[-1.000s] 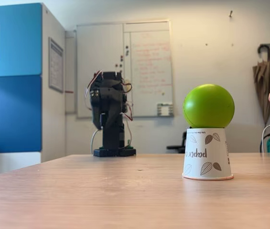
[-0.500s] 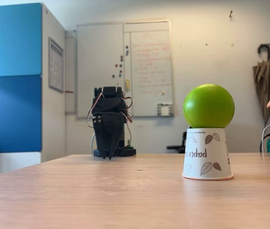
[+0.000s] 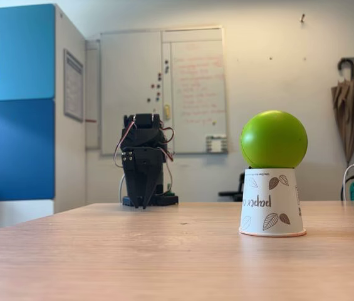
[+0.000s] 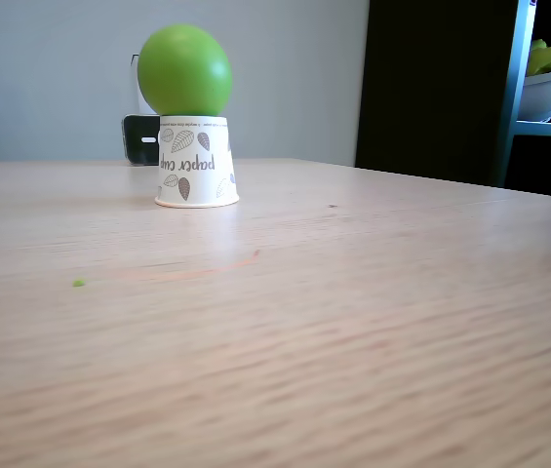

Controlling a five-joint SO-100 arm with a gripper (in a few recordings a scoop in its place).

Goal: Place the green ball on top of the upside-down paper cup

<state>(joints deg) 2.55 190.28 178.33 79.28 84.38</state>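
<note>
The green ball point(image 3: 273, 139) is sitting on top of the upside-down paper cup point(image 3: 272, 204), touching its flat base, in both fixed views. The cup is standing with its rolled rim down on the wooden bench point(image 3: 164, 257). The jaws point(image 3: 143, 202) are pointing down at the far edge of the bench, well apart from the cup and holding nothing; they are looking nearly together. In a fixed view a tiny green speck point(image 4: 79, 283) is lying on the bench near the cup.
</note>
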